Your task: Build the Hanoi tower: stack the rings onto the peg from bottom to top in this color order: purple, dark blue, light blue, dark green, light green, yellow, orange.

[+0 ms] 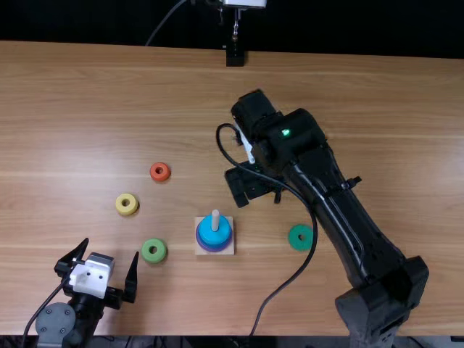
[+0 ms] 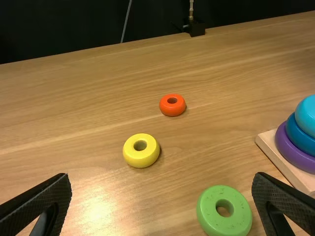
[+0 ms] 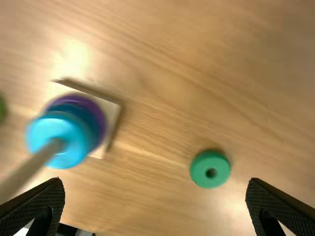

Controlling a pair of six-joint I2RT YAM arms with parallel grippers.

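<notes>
**Three rings were on the peg; four were left to stack**

The right gripper (image 3: 155, 180) hung over the table (image 1: 109, 94) with its two black fingers spread wide and nothing between them. The left gripper (image 1: 112, 247), low by the near edge, was also parted and empty.

Between them, a square wooden base (image 1: 199, 251) held an upright peg (image 1: 215, 220). Around it sat the purple ring (image 2: 290, 151), then the dark blue ring (image 2: 300, 138), then the light blue ring (image 2: 309, 115) on top (all in the order asked, as far as I could tell).

The dark green ring (image 3: 206, 164), next in line, lay flat on the right arm's side of the base. On the left arm's side lay the light green ring (image 2: 210, 212), nearest that gripper, then the yellow ring (image 2: 141, 159), and farther off the orange ring (image 2: 172, 109). By my count, the job was nearly half done.
</notes>
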